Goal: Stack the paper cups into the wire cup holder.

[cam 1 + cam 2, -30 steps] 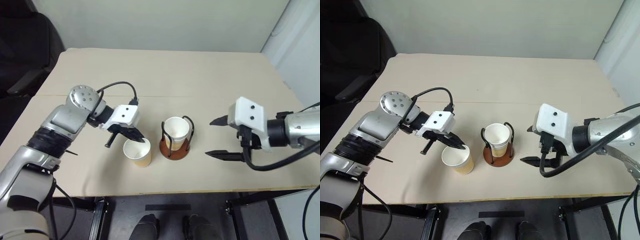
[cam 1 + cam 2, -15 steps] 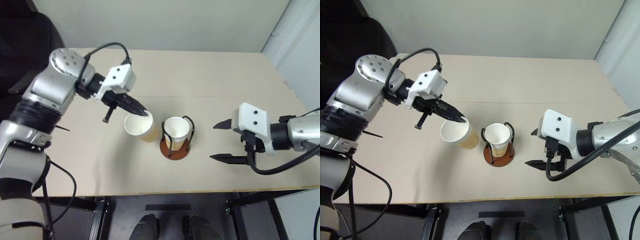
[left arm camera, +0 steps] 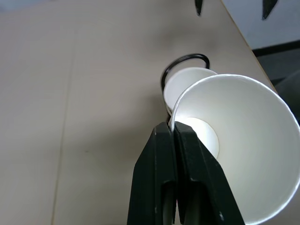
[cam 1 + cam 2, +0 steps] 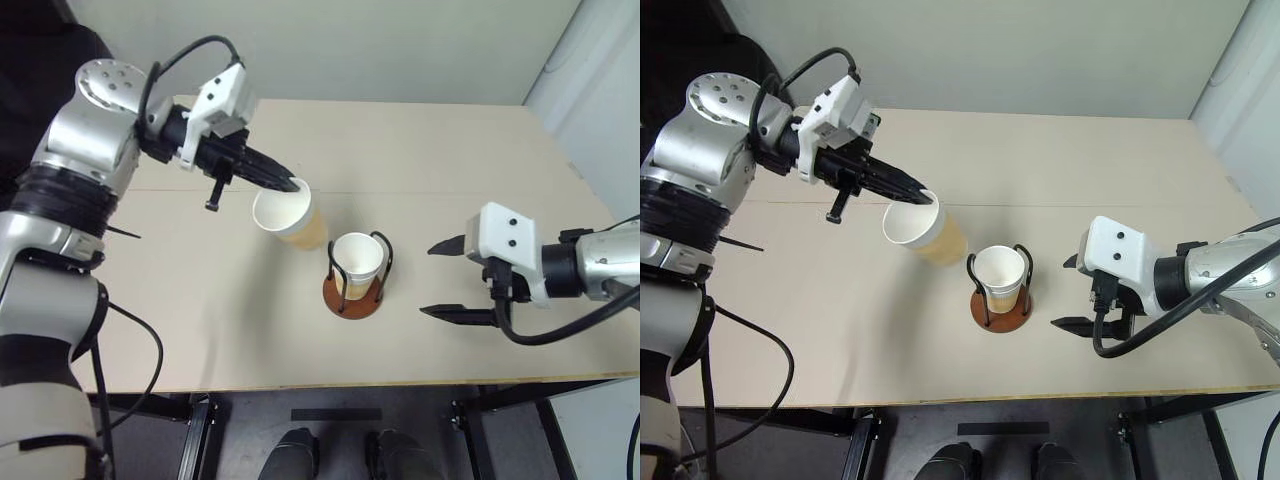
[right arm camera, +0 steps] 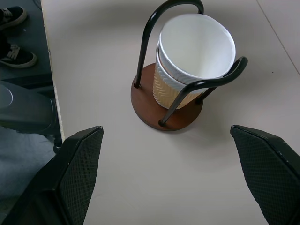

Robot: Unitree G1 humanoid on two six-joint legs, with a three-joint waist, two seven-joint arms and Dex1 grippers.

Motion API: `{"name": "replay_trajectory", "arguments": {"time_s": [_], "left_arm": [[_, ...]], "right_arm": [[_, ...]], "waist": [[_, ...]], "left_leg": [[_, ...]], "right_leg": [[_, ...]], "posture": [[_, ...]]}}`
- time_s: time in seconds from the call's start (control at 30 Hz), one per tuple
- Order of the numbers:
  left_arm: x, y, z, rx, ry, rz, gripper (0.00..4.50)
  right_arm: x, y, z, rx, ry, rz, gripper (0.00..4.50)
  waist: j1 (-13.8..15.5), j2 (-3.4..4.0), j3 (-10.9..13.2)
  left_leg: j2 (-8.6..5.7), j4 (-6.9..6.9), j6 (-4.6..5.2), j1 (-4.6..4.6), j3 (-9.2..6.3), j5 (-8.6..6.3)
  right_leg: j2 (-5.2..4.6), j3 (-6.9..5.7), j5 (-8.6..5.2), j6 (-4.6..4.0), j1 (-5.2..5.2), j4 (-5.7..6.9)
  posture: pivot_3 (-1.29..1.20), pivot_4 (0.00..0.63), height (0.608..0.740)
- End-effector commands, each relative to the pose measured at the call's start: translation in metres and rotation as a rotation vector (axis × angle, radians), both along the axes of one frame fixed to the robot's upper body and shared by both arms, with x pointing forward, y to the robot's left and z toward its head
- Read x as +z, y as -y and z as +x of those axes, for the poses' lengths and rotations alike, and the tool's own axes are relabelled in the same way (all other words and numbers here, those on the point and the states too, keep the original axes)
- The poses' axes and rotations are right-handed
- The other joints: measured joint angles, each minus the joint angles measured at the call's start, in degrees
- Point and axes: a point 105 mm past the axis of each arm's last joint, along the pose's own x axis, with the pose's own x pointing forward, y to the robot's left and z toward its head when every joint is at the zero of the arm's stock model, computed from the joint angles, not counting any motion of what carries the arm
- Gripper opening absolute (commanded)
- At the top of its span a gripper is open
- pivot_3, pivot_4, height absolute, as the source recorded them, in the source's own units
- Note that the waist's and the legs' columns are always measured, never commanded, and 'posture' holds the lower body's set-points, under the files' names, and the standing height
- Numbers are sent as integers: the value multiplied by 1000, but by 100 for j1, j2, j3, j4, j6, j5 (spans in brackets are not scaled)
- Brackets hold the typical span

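A paper cup [image 4: 287, 217] is pinched by its rim in the left gripper [image 4: 293, 185], held up beside the wire cup holder [image 4: 355, 290], where cups are already nested. The right gripper [image 4: 446, 280] is spread wide nearby.

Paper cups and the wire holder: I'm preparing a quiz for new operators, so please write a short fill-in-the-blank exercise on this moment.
1. The left gripper pinches the ____ of a paper cup held in the air.
2. The cups nested in the wire cup holder number ____.
3. The right gripper is ____ and holds nothing.
4. The holder's round base is reddish-____.

Missing words: rim; two; open; brown
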Motion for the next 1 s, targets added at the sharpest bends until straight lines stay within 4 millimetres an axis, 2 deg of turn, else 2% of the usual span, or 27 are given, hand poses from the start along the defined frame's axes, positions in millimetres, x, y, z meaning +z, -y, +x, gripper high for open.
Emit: {"name": "replay_trajectory", "arguments": {"time_s": [0.03, 0.27, 0.77, 1.0], "left_arm": [[29, 3, -7, -43, 53, -72, 44], [40, 12, -6, -63, 33, -138, 44], [30, 65, -3, -177, -15, -78, 44], [19, 74, -2, -199, -21, -17, 44]], "right_arm": [[7, 2, 0, -1, 44, -10, 4452], [7, 3, 1, -6, 45, -16, 4452], [0, 6, -2, -23, 28, -33, 4452], [-1, 6, -3, -38, 30, -28, 4452]], "waist": [[3, 0, 0], [-3, 3, 3], [34, -1, 6], [22, 1, 9]], "left_leg": [[1, 0, 1, -1, -1, 0], [0, 1, 4, -4, 3, -2], [-6, 6, 9, -15, 17, -5], [3, 10, 10, -18, 17, -6]], "right_leg": [[-1, 1, 0, 0, 0, -1], [0, 3, -1, 4, -2, -3], [3, 6, -1, 15, -13, -2], [-2, 14, -2, 20, -19, 3]], "posture": [[0, 150, 740], [0, 150, 740], [0, 150, 740], [0, 150, 740]]}}
